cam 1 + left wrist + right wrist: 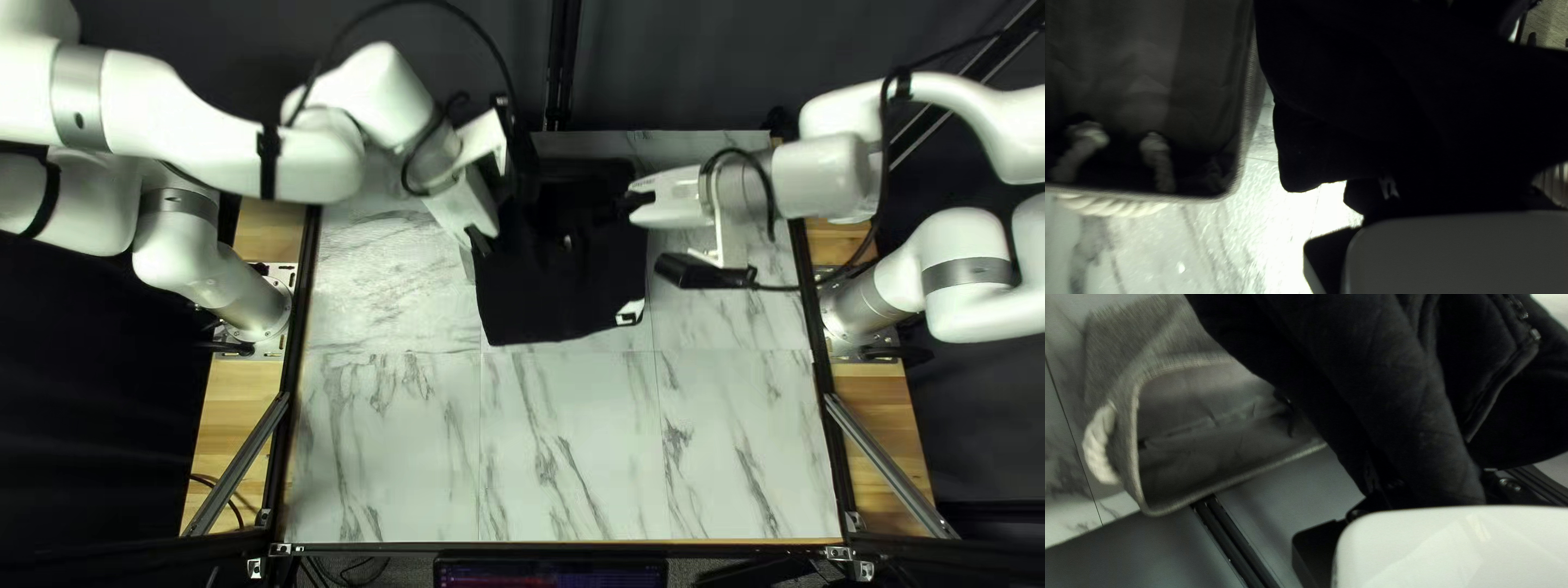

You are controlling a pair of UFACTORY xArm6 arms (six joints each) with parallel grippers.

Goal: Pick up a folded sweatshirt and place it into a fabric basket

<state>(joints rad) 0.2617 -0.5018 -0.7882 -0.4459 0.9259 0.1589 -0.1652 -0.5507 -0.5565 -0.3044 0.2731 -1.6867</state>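
My left gripper (484, 235) and my right gripper (640, 205) hold the black sweatshirt (557, 285) up between them, one at each side. The cloth hangs over the table's far half and hides most of the basket in the top left view. In the left wrist view the sweatshirt (1393, 109) runs into my left gripper (1448, 196), and the grey fabric basket (1247, 117) stands open beside it. The right wrist view has folds of sweatshirt (1383, 392) running into my right gripper (1426, 492), with the open basket (1134, 435) beyond the cloth.
White rope handles (1156, 163) show at the basket. The marble-patterned table (566, 446) has dark rails along its sides. A dark curtain (675, 65) and a vertical rail stand behind the far edge.
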